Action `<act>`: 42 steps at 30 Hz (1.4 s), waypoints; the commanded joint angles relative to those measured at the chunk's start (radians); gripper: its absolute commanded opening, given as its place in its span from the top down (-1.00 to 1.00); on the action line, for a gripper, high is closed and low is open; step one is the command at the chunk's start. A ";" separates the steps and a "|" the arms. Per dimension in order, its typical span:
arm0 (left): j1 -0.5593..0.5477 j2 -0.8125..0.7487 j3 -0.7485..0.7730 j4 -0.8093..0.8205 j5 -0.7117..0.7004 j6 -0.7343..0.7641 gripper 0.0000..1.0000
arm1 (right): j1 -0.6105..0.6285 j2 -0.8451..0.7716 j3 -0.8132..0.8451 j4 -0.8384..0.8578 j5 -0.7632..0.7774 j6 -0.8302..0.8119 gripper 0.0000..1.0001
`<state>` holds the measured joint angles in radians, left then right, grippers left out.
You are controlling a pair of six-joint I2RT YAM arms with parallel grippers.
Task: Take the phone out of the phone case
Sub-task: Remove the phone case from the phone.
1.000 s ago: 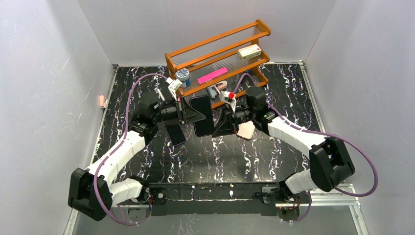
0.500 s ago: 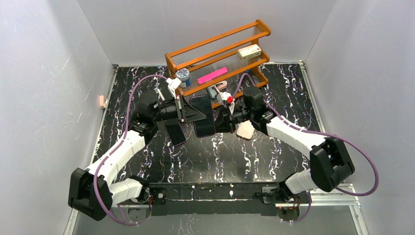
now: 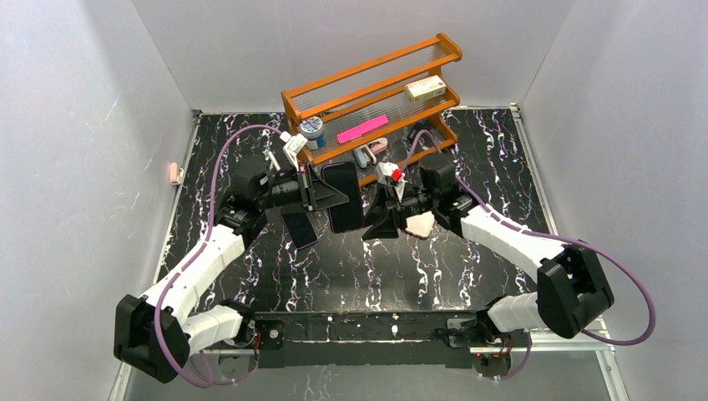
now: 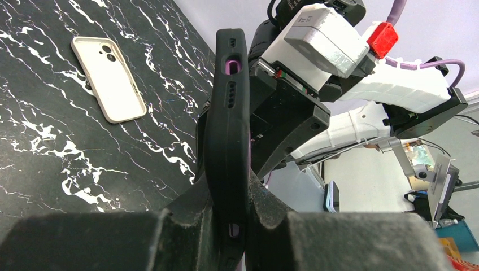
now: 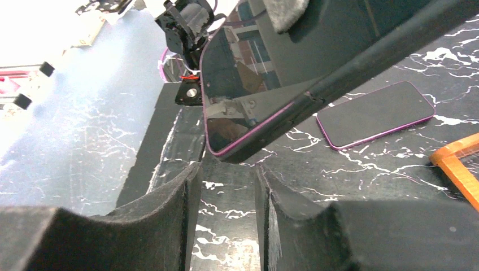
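My left gripper (image 3: 321, 194) is shut on a phone in a black phone case (image 3: 343, 197) and holds it screen-up above the table. In the left wrist view the case (image 4: 228, 124) stands clamped between my fingers (image 4: 192, 206), its port holes facing the camera. In the right wrist view the dark screen (image 5: 254, 73) shows a purple rim along the case's edge. My right gripper (image 3: 371, 225) is open just right of the phone's lower corner. Nothing lies between its pads (image 5: 189, 186), and the corner hangs just beyond them.
A second, bare phone with a purple rim (image 3: 299, 227) lies flat under the left gripper. A cream empty case (image 3: 419, 224) lies beside the right wrist. An orange wooden rack (image 3: 371, 92) with small items stands behind both arms.
The right gripper has opened and drawn back slightly from the phone's edge. The left gripper still holds the cased phone in the same place.
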<state>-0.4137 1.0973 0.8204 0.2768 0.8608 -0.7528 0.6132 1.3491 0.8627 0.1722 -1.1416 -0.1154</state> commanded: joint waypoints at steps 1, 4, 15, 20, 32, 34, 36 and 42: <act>0.000 -0.037 0.037 0.055 0.019 0.017 1.00 | 0.002 -0.032 -0.006 0.095 -0.048 0.082 0.06; 0.000 -0.040 0.033 0.064 0.025 0.011 1.00 | 0.002 -0.025 -0.004 0.147 -0.049 0.121 0.06; 0.000 -0.044 0.022 0.106 0.072 -0.046 1.00 | 0.002 0.005 0.005 0.220 -0.027 0.191 0.59; -0.002 -0.051 0.025 0.116 0.086 -0.077 1.00 | 0.002 0.013 0.013 0.219 -0.005 0.191 0.83; -0.013 -0.069 -0.001 0.170 0.091 -0.100 1.00 | 0.002 0.008 0.002 0.301 0.021 0.292 0.57; -0.021 -0.070 0.000 0.172 0.092 -0.104 1.00 | 0.003 0.014 0.005 0.307 0.075 0.314 0.57; -0.028 -0.072 -0.004 0.172 0.089 -0.105 1.00 | 0.003 0.018 -0.001 0.353 0.118 0.356 0.56; -0.033 -0.081 -0.035 0.198 0.089 -0.143 1.00 | -0.003 0.021 -0.047 0.510 0.248 0.490 0.56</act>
<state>-0.4126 1.0607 0.8013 0.4049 0.8856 -0.8154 0.6109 1.3579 0.8272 0.4854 -1.0977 0.2901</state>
